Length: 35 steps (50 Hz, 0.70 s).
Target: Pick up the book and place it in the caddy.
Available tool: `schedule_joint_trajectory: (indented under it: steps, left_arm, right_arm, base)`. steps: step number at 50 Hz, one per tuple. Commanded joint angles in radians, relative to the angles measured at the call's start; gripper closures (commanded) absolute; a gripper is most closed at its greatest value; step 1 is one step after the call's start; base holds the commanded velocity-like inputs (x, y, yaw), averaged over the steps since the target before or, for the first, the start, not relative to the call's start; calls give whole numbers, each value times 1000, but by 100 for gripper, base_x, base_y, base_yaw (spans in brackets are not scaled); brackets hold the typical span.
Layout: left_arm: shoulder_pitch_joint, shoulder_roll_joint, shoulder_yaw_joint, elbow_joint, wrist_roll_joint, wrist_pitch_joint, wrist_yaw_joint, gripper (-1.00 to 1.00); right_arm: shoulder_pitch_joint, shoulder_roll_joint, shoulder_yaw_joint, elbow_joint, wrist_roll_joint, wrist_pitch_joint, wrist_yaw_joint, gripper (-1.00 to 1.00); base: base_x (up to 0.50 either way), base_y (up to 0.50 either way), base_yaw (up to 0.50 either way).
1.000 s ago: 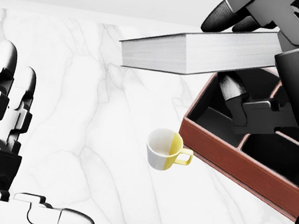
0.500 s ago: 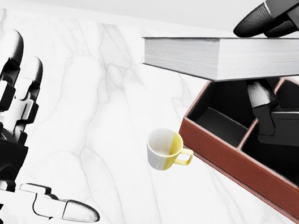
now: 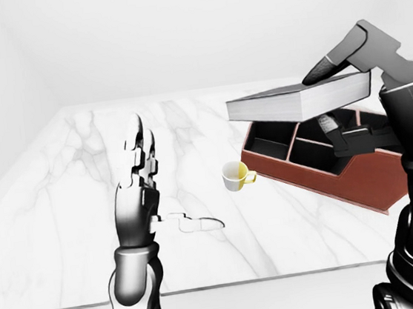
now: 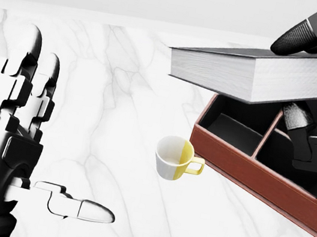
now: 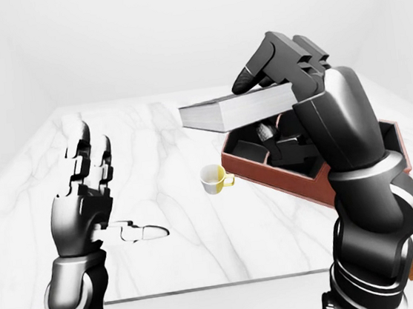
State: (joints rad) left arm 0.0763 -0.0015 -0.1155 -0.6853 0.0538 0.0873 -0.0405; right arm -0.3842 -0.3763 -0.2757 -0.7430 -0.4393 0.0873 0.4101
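Head view: at lower left, the left hand [image 4: 7, 148] stays open and idle over the worktop [image 4: 121, 88]. A cup [image 4: 174, 158] sits centre. At upper right, the right hand [image 4: 311, 77], clamped on the book [image 4: 257, 71], has carried it rightward above the caddy [image 4: 249, 161], so lowering likely follows.

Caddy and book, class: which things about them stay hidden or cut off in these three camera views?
- Caddy: head view, right end cut by the picture edge; upper compartments covered by the book.
- Book cover: no title readable in any view.
- Right hand: right-eye view, lower finger tucked under the book.
- Cup: bottom of its inside not visible.
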Motion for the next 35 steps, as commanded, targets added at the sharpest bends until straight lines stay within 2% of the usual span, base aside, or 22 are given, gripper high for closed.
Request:
schedule_joint_trajectory:
  steps: [1,19,25,28,29,35]
  left_arm:
    - [-66,-7,4,61,-5,0,-10,-100]
    - [-163,-23,6,171,-9,0,-31,-100]
    - [-174,-33,-17,200,-6,0,-43,-100]
    - [-174,-34,-17,200,-6,0,-44,-100]
    - [-195,-38,-20,227,-11,0,-51,-100]
    - [-243,-45,-12,279,-16,0,-62,-100]
  right_arm:
    - [57,-13,-71,-69,0,0,-22,100]
    - [153,-9,-178,-110,-28,0,17,100]
    - [210,-14,-247,-178,-47,0,79,100]
    - [210,-13,-247,-179,-51,0,82,100]
    - [247,-8,-288,-209,-55,0,108,100]
    - [275,1,-326,-236,-88,0,158,100]
  base:
    - [0,0,0]
    - [0,0,0]
    - [0,0,0]
    - [0,0,0]
    - [0,0,0]
    - [0,0,0]
